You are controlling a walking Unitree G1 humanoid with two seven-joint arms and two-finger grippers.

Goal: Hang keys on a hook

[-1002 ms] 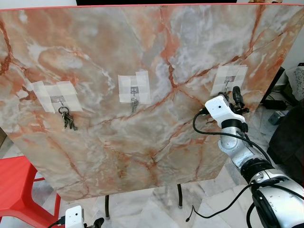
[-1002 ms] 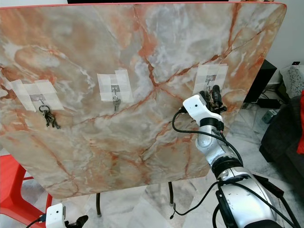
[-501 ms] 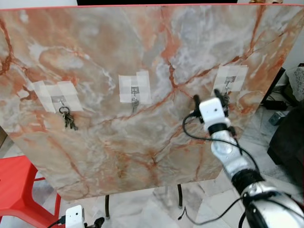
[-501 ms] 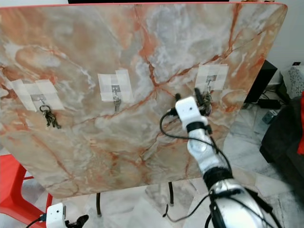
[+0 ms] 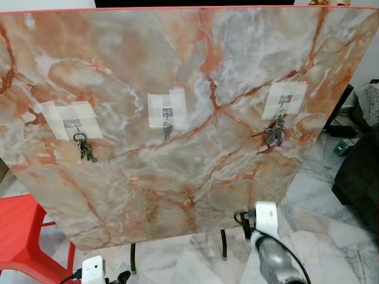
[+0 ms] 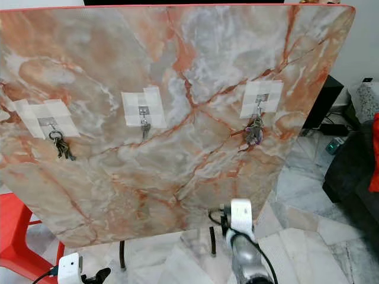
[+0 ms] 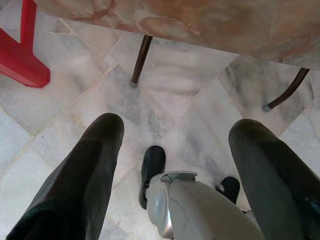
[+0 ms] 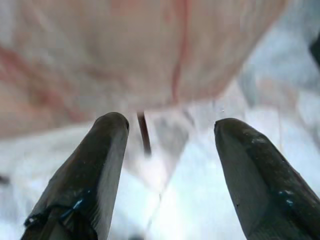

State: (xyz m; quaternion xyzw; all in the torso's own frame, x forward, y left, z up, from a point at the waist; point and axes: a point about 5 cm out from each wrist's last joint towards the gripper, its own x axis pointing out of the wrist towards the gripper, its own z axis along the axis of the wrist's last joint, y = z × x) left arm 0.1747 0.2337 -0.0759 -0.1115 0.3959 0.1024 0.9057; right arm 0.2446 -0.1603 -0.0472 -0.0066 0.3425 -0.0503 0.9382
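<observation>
An upright marble board (image 5: 177,71) carries three taped hooks. A bunch of keys (image 5: 275,134) hangs from the right hook (image 5: 285,100). Another bunch (image 5: 83,148) hangs on the left hook, and a single key (image 5: 167,130) on the middle one. My right arm (image 5: 266,236) is low, below the board's bottom edge, well clear of the keys. In the right wrist view, my right gripper (image 8: 170,165) is open with nothing between its fingers. My left gripper (image 7: 175,165) hangs idle and open near the floor.
A red stool (image 5: 23,236) stands at the lower left. The board's dark legs (image 5: 224,244) rest on a marble tile floor (image 6: 308,236). A dark sofa (image 5: 361,177) and a black box (image 6: 324,100) are at the right.
My right gripper let go of the keys at the right hook and the arm dropped below the board. The keys now hang from that hook on their own.
</observation>
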